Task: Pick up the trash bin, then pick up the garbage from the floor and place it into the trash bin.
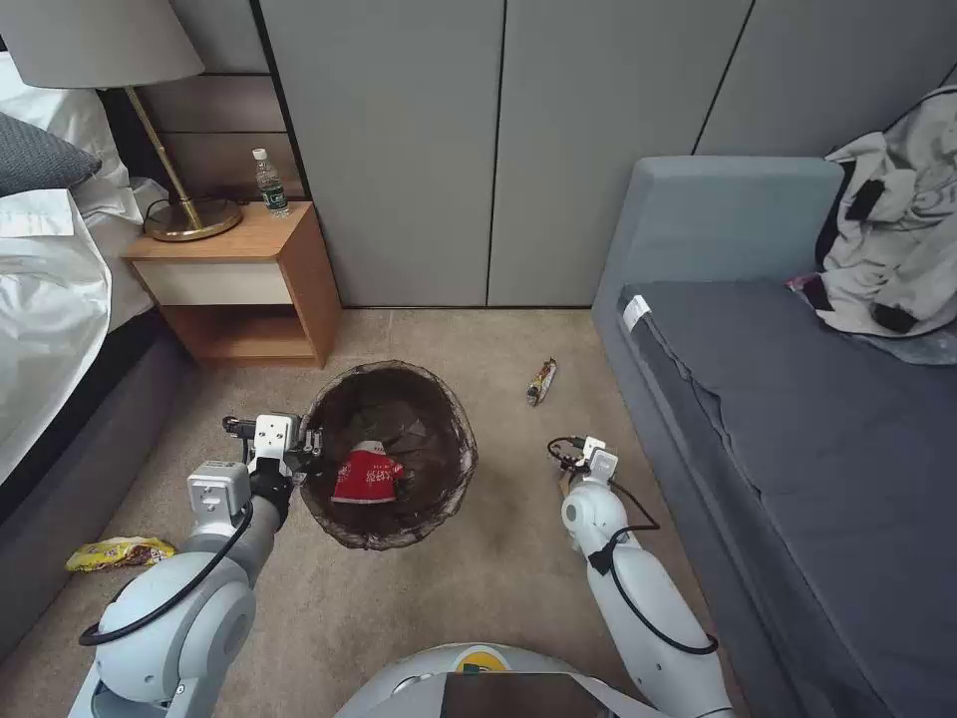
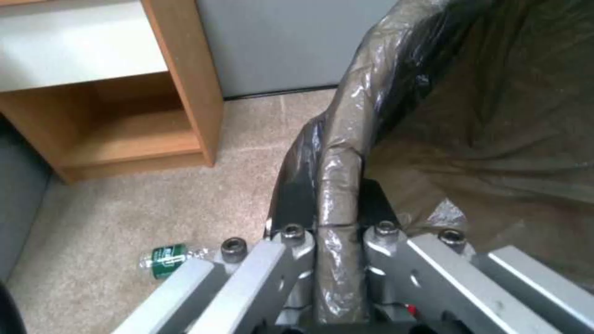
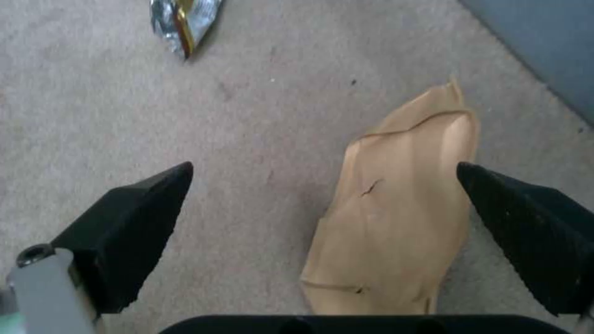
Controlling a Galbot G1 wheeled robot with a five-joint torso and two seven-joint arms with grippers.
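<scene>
Lying between the right claw's point(image 3: 325, 185) spread fingers is brown paper garbage point(image 3: 396, 204); left claw point(image 2: 337, 241) grips trash bin point(image 1: 389, 454).

Soft, even room light falls across the floor point(image 1: 498, 558), with no hard shadows; only a faint dark patch lies under the bin point(image 1: 389, 454). The bin's bag point(image 2: 346, 153) catches pale glare along its folded rim in the left wrist view. The wrist views are softer than the head view, the snack wrapper point(image 3: 184, 21) near the paper scrap point(image 3: 396, 208) blurred. Wall panels behind the bin lean outward.
</scene>
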